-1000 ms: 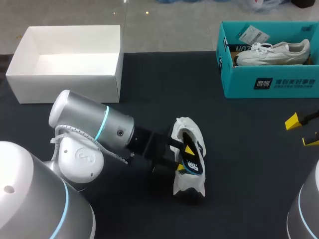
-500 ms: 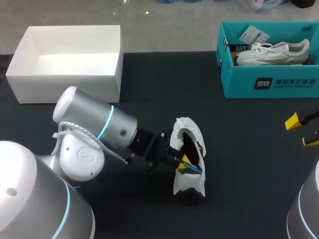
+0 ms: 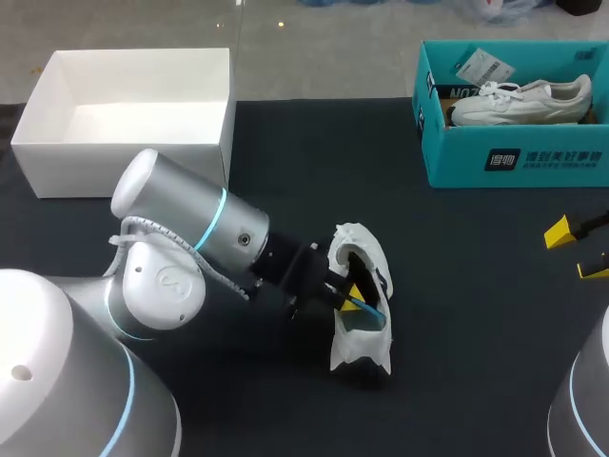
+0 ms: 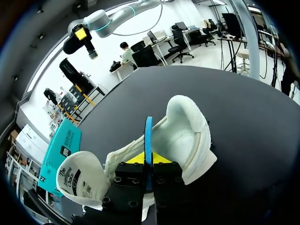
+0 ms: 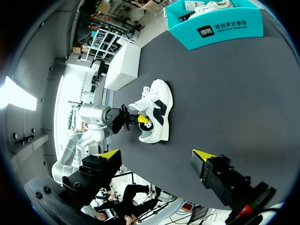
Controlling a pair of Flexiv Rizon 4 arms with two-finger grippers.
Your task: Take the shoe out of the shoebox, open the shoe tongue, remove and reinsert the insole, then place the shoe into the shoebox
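At the far left of the dark table [image 3: 476, 333] stands the open white shoebox [image 3: 124, 148], and just in front of it the left arm [image 3: 190, 228] slants toward the middle. There the white shoe [image 3: 363, 354] lies on the table, well apart from both boxes, and the left gripper [image 3: 354, 297] sits in the shoe's opening, its 2 fingers closed tight on the thin blue insole [image 3: 369, 312], which stands on edge between them. At the far right a teal box [image 3: 514, 157] holds 1 other white sneaker [image 3: 523, 100], and nearer the robot the right gripper [image 3: 576, 250] hangs at the table's edge, fingers spread wide and holding nothing.
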